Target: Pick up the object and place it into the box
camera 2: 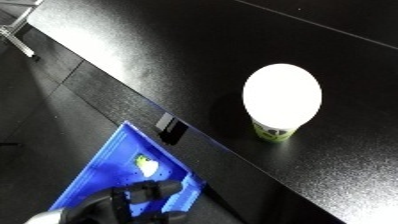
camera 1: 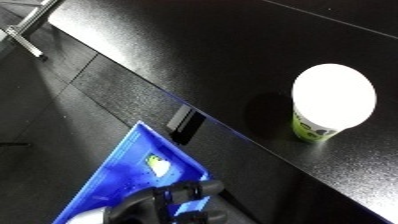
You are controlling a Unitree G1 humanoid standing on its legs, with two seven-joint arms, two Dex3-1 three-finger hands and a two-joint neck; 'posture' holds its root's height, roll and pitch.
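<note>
Nearest the camera, at the lower edge, a black hand [camera 1: 169, 197] hangs over the blue bin [camera 1: 111, 170], which sits below the edge of the counter [camera 1: 222, 55]; its fingers [camera 2: 147, 192] look curled, but whether they are closed on anything I cannot tell, since the dark hand blurs against the blue. By its place at the left of both views it is probably the left hand, and the other hand shows in neither view. Inside the bin, just beyond the hand, lies a small pale item with a green mark [camera 1: 157, 163], its nature unclear. Farther off, on the dark counter and well apart from the bin, stands an upright cup with a green-printed wall and a bright white lid [camera 1: 330, 102]; it seems to be the object yet to be picked, and nothing touches it. The risk from here is in the reach: the cup stands fairly near the counter's edge, so a hand coming up from the bin could clip the edge or nudge the cup over, and a tipped cup could roll off to the floor [camera 1: 44, 115].
</note>
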